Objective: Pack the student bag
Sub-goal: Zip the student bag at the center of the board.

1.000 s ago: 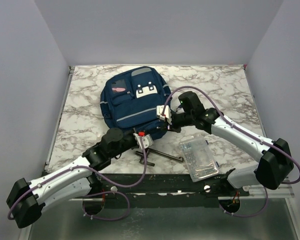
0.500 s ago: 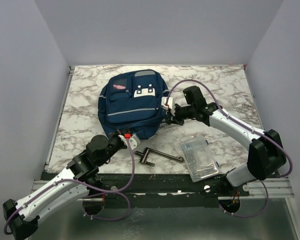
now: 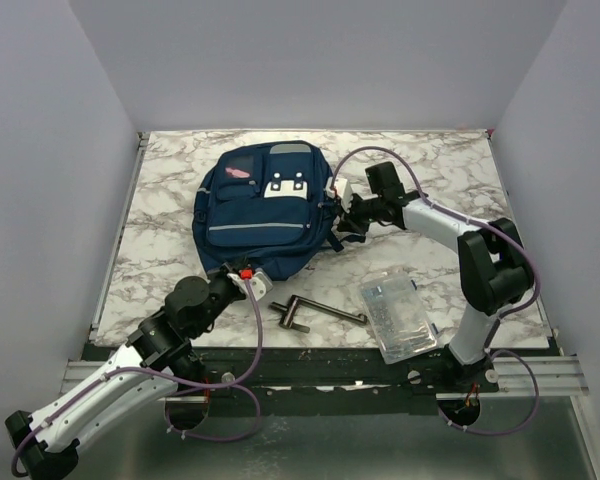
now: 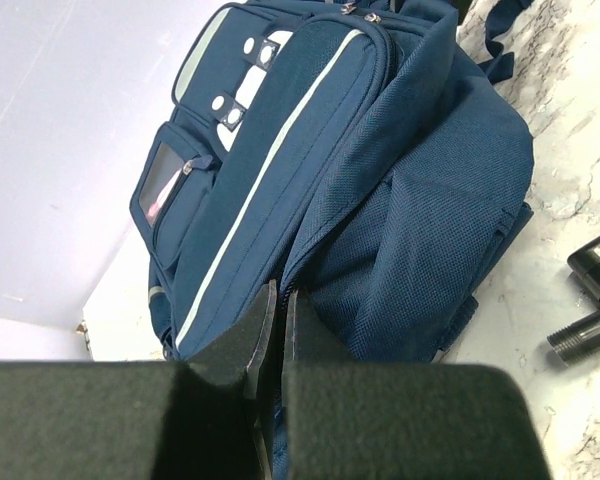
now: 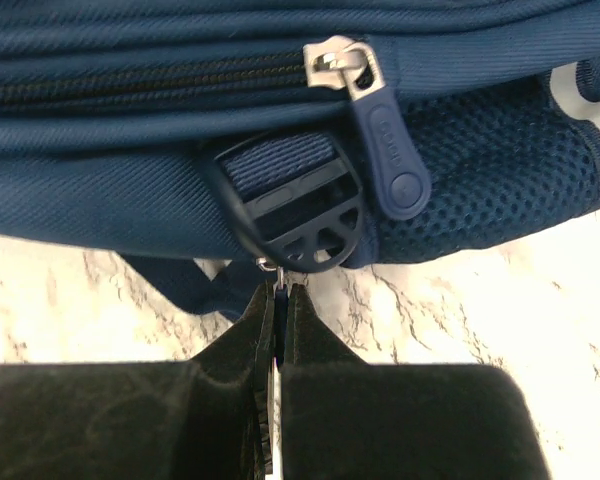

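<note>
The student bag [image 3: 263, 210] lies flat on its back on the marble worktop [image 3: 160, 230], left of centre, with its front pockets facing up. The zips that can be seen on it look drawn shut. A small clear-window pocket [image 3: 240, 172] at its upper left corner holds something pink that is too small to make out. The left fingers [image 4: 235, 340] are pressed together on the bag's near bottom edge, where a seam of the blue fabric runs straight in between them. The right fingers [image 5: 245, 325] are pinched shut at the bag's right side, on a small metal piece just under a black strap buckle [image 5: 295, 215]. A blue zip pull [image 5: 385, 140] hangs down beside that buckle from a slider on the zip above. On the worktop near the front edge, apart from the bag, a dark metal T-shaped tool [image 3: 315, 312] lies flat. To its right is a clear plastic box [image 3: 397, 315] holding pale contents that cannot be identified through its top.
</note>
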`<move>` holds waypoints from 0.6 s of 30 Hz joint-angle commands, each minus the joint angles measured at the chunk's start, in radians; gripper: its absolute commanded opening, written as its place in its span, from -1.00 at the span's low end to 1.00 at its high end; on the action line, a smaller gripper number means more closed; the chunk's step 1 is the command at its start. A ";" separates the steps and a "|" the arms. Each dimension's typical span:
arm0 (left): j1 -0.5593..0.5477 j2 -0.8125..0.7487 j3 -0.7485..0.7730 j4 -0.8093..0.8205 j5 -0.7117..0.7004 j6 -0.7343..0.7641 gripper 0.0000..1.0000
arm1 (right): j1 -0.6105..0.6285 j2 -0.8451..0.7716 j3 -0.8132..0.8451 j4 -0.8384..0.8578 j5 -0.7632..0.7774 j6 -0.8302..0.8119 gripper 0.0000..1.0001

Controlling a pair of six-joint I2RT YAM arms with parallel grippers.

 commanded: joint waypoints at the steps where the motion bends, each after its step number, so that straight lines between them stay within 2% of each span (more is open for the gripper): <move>1: 0.020 -0.030 0.013 0.065 -0.072 -0.024 -1.00 | -0.029 0.047 0.063 0.078 0.059 0.047 -0.99; 4: 0.020 -0.011 0.036 0.066 -0.074 -0.049 -1.00 | -0.030 0.044 0.100 0.055 0.029 0.120 -0.97; 5: 0.020 0.001 0.054 0.069 -0.080 -0.055 -1.00 | -0.029 0.030 0.107 0.038 0.016 0.142 -0.88; 6: 0.020 0.017 0.074 0.072 -0.085 -0.062 -1.00 | -0.029 0.007 0.096 0.042 0.009 0.164 -0.76; 10: 0.022 0.116 0.193 0.090 -0.112 -0.081 -1.00 | -0.027 -0.174 -0.056 0.220 0.061 0.290 0.06; 12: 0.029 0.192 0.294 0.092 -0.149 -0.102 -1.00 | -0.028 -0.253 -0.096 0.251 0.099 0.347 0.28; 18: 0.084 0.426 0.669 0.096 -0.209 -0.113 -1.00 | -0.027 -0.384 -0.155 0.295 0.165 0.538 0.48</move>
